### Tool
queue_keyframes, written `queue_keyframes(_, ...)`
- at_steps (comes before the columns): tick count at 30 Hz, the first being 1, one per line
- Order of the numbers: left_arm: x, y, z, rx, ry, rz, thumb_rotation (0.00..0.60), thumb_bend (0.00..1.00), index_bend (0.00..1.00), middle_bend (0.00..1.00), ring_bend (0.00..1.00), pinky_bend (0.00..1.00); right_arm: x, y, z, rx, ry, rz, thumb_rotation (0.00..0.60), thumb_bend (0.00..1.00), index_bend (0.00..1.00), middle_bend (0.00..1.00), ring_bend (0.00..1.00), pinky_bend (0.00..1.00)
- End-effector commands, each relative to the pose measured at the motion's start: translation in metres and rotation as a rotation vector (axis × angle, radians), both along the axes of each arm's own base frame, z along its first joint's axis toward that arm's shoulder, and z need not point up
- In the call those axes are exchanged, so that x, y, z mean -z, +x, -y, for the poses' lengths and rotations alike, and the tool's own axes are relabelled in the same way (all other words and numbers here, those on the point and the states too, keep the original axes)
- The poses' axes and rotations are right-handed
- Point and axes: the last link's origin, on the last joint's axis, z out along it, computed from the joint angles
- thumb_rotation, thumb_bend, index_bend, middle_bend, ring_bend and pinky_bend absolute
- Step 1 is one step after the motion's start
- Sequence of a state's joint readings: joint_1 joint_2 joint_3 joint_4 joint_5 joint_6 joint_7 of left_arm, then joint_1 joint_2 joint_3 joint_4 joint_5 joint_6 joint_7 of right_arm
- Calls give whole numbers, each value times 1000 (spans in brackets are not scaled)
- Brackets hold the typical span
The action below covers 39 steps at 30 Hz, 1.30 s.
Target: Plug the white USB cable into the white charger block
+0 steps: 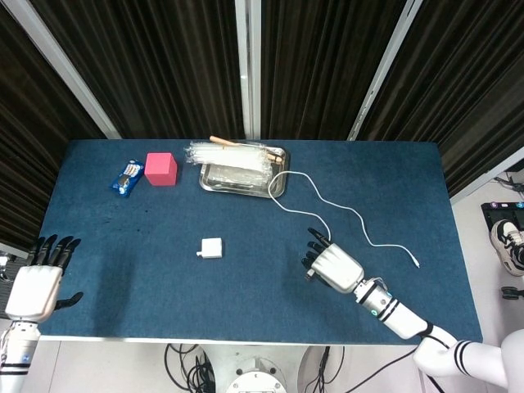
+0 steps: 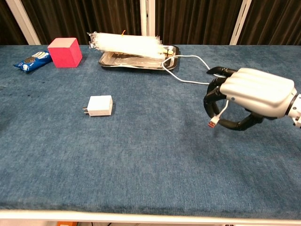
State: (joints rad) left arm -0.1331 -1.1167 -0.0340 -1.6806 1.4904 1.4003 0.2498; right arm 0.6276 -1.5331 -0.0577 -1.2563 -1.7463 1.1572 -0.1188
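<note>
Right hand: the right hand (image 2: 249, 96) hovers above the blue table (image 1: 147, 237), fingers curled, pinching the plug end of the white USB cable (image 1: 348, 211).
Left hand: the left hand (image 1: 39, 278) hovers at the table's 8 o'clock corner, fingers spread, holding nothing.
Charger: the white charger block (image 2: 100, 105) lies flat at the right hand's 9 o'clock, well apart.
Step advice: carry the plug toward the block; steadying the block with the left hand would likely help.
Chest view only: the cable's plug tip (image 2: 213, 124) poking below the fingers.
Head view only: the cable's far end (image 1: 417, 263) lying loose at 3 o'clock.

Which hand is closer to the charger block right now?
Right. The right hand, holding the cable end, is on the table well to the right of the charger. The left hand hovers at the table's far left edge.
</note>
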Motion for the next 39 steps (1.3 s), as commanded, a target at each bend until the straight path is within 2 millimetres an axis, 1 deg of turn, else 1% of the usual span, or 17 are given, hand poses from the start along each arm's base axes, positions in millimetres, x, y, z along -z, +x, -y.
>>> queue_keyframes(1, 5, 17, -20, 75, -62, -29, 600, 41, 101, 84, 0, 0, -5, 1, 3, 16, -14, 8, 600, 362, 568, 509, 273, 19)
queue_keyframes(5, 24, 40, -47, 159, -170, -46, 600, 40, 101, 84, 0, 0, -14, 4, 8, 32, -34, 18, 600, 363, 568, 502, 273, 20)
queue_keyframes(8, 46, 60, -68, 216, -270, -61, 600, 39, 101, 84, 0, 0, -23, 9, 13, 35, -59, 23, 600, 363, 568, 499, 272, 22)
queue_keyframes(9, 56, 68, -76, 234, -309, -61, 600, 39, 101, 84, 0, 0, -27, 11, 16, 37, -71, 25, 600, 363, 568, 500, 272, 22)
queue_keyframes(14, 96, 92, -109, 248, -413, -58, 600, 51, 130, 86, 3, 0, -52, 24, 30, 33, -133, 17, 600, 363, 569, 499, 272, 23)
queue_keyframes(15, 105, 97, -115, 246, -417, -53, 600, 58, 137, 101, 20, 2, -59, 28, 33, 31, -151, 16, 600, 363, 571, 500, 272, 24)
queue_keyframes(18, 126, 105, -127, 222, -429, -31, 600, 71, 170, 169, 88, 15, -74, 33, 37, 33, -185, 12, 600, 363, 574, 503, 272, 27)
queue_keyframes(22, 143, 106, -137, 171, -433, -28, 600, 79, 178, 181, 98, 37, -86, 36, 38, 40, -210, 18, 600, 364, 576, 504, 272, 28)
queue_keyframes(27, 160, 113, -143, 143, -427, -5, 600, 79, 180, 182, 97, 38, -89, 32, 38, 57, -210, 28, 600, 363, 582, 503, 272, 28)
queue_keyframes(33, 171, 126, -144, 157, -458, -13, 600, 84, 229, 193, 98, 30, -88, 26, 36, 67, -200, 29, 600, 364, 588, 502, 272, 30)
queue_keyframes(39, 178, 137, -144, 143, -475, -23, 600, 97, 267, 225, 133, 41, -90, 19, 34, 84, -201, 40, 600, 364, 592, 500, 272, 31)
